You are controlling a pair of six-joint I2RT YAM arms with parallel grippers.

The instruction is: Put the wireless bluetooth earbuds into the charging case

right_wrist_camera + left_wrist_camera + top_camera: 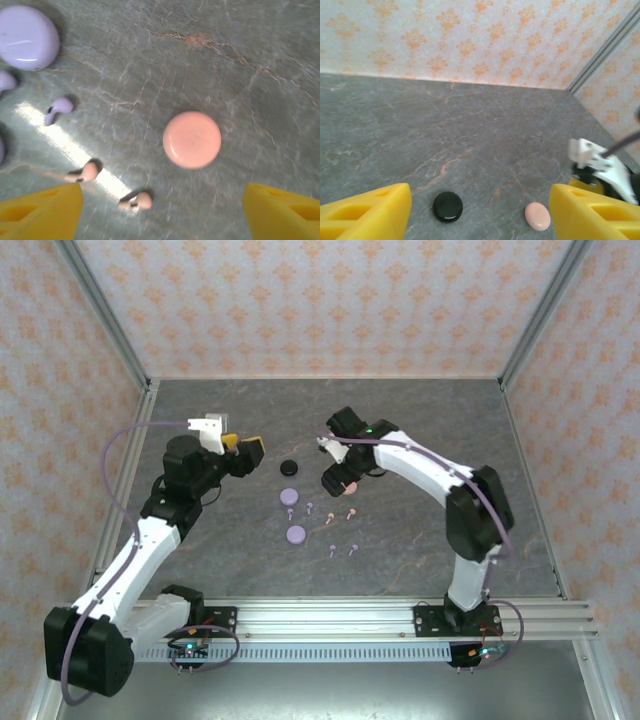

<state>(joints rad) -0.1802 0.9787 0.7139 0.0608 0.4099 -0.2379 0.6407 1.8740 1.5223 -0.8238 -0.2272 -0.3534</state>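
The pink earbuds (82, 172) lie on the table (240, 60) just left of the closed pink case (192, 139). A lilac earbud (59, 107) sits farther left, below a lilac case (25, 36), and two more lilac shapes are cut off at that edge. From overhead the buds are mere specks. My right arm arches over the pink case, with my right gripper (162, 212) spread wide and empty above it. My left arm reaches toward the black case (447, 206), and my left gripper (480, 212) is wide, holding nothing.
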